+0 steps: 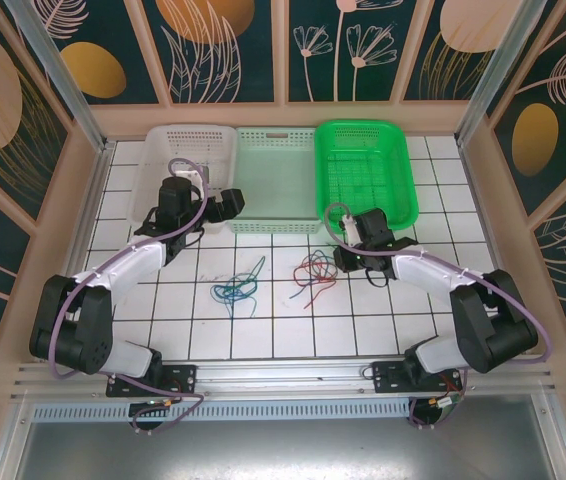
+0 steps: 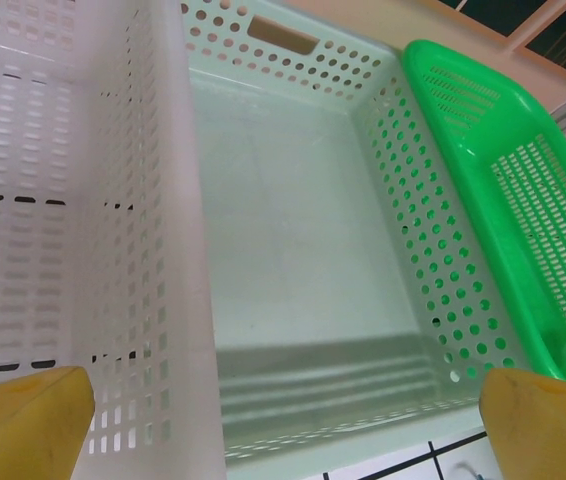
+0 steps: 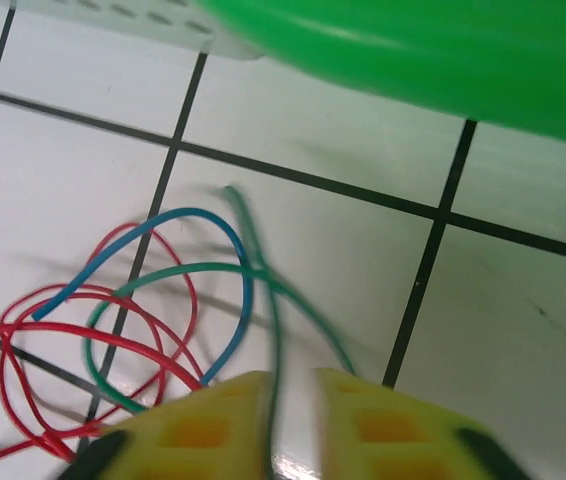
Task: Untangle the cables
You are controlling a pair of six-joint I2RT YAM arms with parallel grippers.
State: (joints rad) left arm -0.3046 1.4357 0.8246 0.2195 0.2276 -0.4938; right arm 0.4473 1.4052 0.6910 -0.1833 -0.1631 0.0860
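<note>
– While the right end effector (image 3: pixel 291 405) is down at the tiles, what's the progress on the cables (image 1: pixel 275 280)?
– Early, by my reading. They lie on the white surface (image 1: pixel 413 300) between the arms as two loose clumps, apart from each other: a blue-and-teal clump (image 1: pixel 238 289) on the left and a mostly red clump (image 1: pixel 313 271) on the right. Within each, strands cross and loop over one another.
– Anything singled out?
– One. Right wrist view shows the fingers drawn nearly together on a teal-green cable (image 3: pixel 274 330), which runs into the slit between them. Red and blue loops cross it just beyond. Slightly blurred, but it reads as a pinch.
– Left side?
– Left end effector (image 1: pixel 231 205) is spread wide and empty, up over the white basket (image 1: pixel 163 140) and pale basket (image 1: pixel 275 135), well away from both clumps.
– Remaining?
– Nearly all of it, I judge: every strand has yet to be drawn free and laid alone.
</note>
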